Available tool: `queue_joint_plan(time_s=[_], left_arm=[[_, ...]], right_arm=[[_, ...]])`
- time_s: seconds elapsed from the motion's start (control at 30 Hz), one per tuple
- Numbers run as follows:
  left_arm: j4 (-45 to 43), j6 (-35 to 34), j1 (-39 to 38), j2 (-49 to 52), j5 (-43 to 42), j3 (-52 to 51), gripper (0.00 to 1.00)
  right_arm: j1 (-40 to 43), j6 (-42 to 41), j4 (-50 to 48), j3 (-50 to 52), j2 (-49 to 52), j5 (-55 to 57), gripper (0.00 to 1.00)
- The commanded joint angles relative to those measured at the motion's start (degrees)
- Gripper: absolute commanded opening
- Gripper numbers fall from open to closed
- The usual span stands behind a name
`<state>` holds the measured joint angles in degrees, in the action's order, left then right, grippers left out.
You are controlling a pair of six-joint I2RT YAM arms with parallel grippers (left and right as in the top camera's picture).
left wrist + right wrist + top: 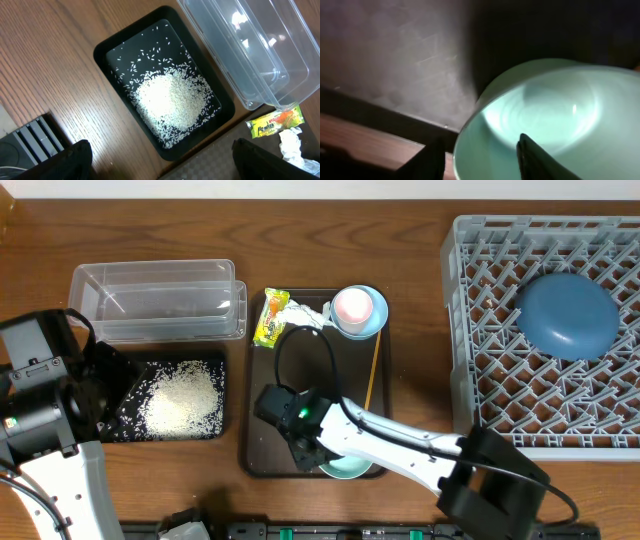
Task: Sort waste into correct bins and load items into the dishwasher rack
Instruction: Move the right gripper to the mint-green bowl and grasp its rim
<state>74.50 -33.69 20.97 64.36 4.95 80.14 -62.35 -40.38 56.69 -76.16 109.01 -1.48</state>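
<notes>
My right gripper (312, 448) (479, 161) is open and straddles the rim of a pale blue bowl (350, 469) (545, 110) at the near end of the brown serving tray (300, 370), one finger inside and one outside. Further back on that tray lie the yellow-green wrapper (270, 318) (275, 122), the white tissue (308, 314) (292, 145), a chopstick (372, 375) and a pink cup (355, 305) standing in another pale blue bowl (375, 325). The rice (182, 400) (172, 100) lies in the black tray (120, 425) (107, 47). My left gripper (172, 167) is open and empty near that tray's corner.
The clear tub (150, 300) (260, 55) stands behind the black tray. The grey rack (500, 380) fills the right side, with the dark blue bowl (568, 315) upside down in it. The left arm (45, 395) stands at the table's left edge.
</notes>
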Motion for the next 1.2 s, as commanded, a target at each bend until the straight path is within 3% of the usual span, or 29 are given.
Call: queue_joint_plan(time_s=[0.0, 0.43, 0.77, 1.17], left_arm=[[0.0, -0.5, 0.3, 0.0, 1.1, 0.7, 0.92], [0.0, -0.5, 0.3, 0.0, 1.1, 0.7, 0.92], [0.0, -0.5, 0.3, 0.0, 1.1, 0.7, 0.92], [0.0, -0.5, 0.3, 0.0, 1.1, 0.7, 0.92]], right_arm=[[-0.5, -1.4, -0.6, 0.2, 0.2, 0.5, 0.42], [-4.2, -6.4, -3.0, 0.2, 1.0, 3.5, 0.31], [-5.0, -7.0, -3.3, 0.3, 1.9, 5.2, 0.3], [-5.0, -8.0, -4.0, 1.0, 3.1, 6.1, 0.18]])
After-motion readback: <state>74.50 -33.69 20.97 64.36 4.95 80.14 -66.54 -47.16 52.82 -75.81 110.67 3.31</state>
